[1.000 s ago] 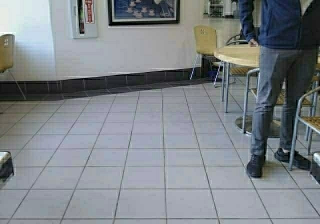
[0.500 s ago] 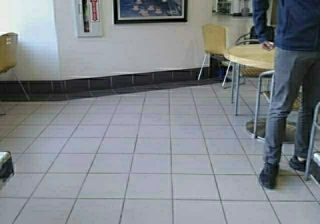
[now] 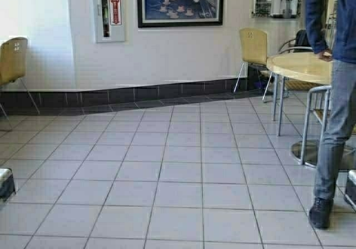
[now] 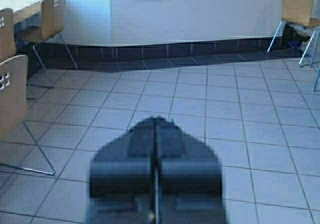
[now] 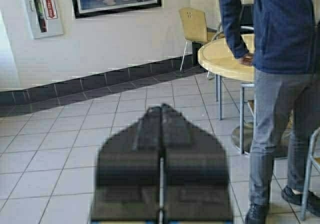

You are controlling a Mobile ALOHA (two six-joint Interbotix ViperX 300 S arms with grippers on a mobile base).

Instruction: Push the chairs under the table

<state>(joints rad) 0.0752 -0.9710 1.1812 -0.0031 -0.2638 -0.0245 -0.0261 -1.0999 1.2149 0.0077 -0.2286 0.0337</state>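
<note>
Both grippers pressed together and empty — left gripper [image 4: 155,134], right gripper [image 5: 161,121]. The chairs [image 4: 12,91] stand left of the left gripper, beside the table [image 4: 20,1]. Risk: a person [image 3: 339,93] stands close right; turning could clip them.

A café or canteen: tiled floor [image 3: 167,171], plywood chairs [image 4: 47,19], round table [image 3: 300,65], framed picture [image 3: 181,3].
</note>
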